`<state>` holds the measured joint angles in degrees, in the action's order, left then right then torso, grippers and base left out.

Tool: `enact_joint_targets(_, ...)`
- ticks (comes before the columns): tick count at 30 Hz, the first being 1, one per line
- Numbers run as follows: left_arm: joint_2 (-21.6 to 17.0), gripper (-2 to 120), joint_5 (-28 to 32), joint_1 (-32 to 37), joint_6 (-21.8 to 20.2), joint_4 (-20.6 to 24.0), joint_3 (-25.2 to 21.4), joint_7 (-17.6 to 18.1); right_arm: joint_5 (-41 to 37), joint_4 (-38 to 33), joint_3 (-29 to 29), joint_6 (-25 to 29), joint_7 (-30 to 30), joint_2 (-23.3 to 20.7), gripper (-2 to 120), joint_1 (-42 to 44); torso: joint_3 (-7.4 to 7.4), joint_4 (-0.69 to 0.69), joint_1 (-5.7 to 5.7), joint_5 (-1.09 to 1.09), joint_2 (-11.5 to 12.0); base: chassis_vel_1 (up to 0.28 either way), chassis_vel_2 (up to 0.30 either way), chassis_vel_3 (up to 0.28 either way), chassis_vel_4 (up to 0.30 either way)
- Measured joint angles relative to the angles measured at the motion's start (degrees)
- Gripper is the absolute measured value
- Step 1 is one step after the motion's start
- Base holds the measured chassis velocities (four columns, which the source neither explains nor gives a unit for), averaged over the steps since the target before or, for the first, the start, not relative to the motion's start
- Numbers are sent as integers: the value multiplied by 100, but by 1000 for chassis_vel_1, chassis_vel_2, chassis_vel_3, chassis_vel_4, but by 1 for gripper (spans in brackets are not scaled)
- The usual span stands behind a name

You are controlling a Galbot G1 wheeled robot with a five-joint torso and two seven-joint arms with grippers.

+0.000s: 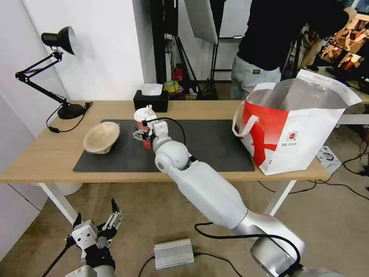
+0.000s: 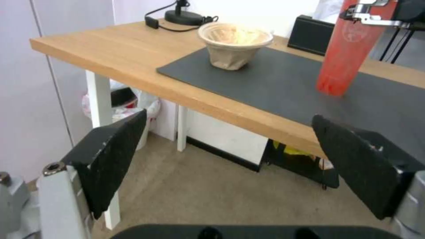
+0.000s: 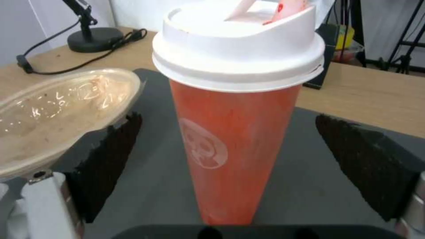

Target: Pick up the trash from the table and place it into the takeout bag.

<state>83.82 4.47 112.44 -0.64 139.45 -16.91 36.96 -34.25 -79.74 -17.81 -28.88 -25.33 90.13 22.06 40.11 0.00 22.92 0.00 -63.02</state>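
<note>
A red paper cup (image 1: 145,115) with a white lid stands upright on the dark grey mat (image 1: 215,146) of the table (image 1: 46,154). My right gripper (image 1: 143,135) is open around it. In the right wrist view the cup (image 3: 234,132) stands between the two black fingers (image 3: 111,159) with a gap on each side. The beige pulp bowl (image 1: 102,136) rests upright on the mat to the cup's left. At the table's right end stands the takeout bag (image 1: 292,127), mouth wide open, foil lining showing. My left gripper (image 1: 96,227) hangs open and low, in front of the table's left end.
A black tissue box (image 1: 151,100) sits just behind the cup. A black desk lamp (image 1: 67,110) and its cable occupy the far left corner. A person stands behind the bag. A silver box (image 1: 173,253) and cables lie on the floor.
</note>
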Motion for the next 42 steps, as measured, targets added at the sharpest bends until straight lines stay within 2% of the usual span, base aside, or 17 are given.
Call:
enact_joint_targets(15,0,100,-17,-53,0,-90,125,-5,-78,511,14,465,472,10,100,-165,0,0,0,0,0,0,0,0,0)
enact_joint_targets(32,-105,100,-6,-159,1,-203,201,-12,-211,963,34,744,730,25,100,-295,0,0,0,0,0,0,0,0,0)
enact_joint_targets(34,-108,100,-5,-177,0,-223,220,-12,-213,972,32,772,762,25,96,-295,0,0,0,0,0,0,0,0,0)
enact_joint_targets(36,-107,100,-4,-190,1,-243,230,-12,-220,971,23,781,804,25,87,-276,0,0,0,0,0,0,0,0,0)
enact_joint_targets(37,-107,100,-4,-190,1,-243,230,-12,-220,971,23,781,804,25,87,-276,0,0,0,0,0,0,0,0,0)
enact_joint_targets(41,-117,100,-4,-196,0,-255,233,-12,-219,929,3,839,809,26,70,-185,0,0,0,0,0,0,0,0,0)
enact_joint_targets(42,-117,100,-4,-196,0,-255,233,-12,-219,929,3,839,809,26,70,-185,0,0,0,0,0,0,0,0,0)
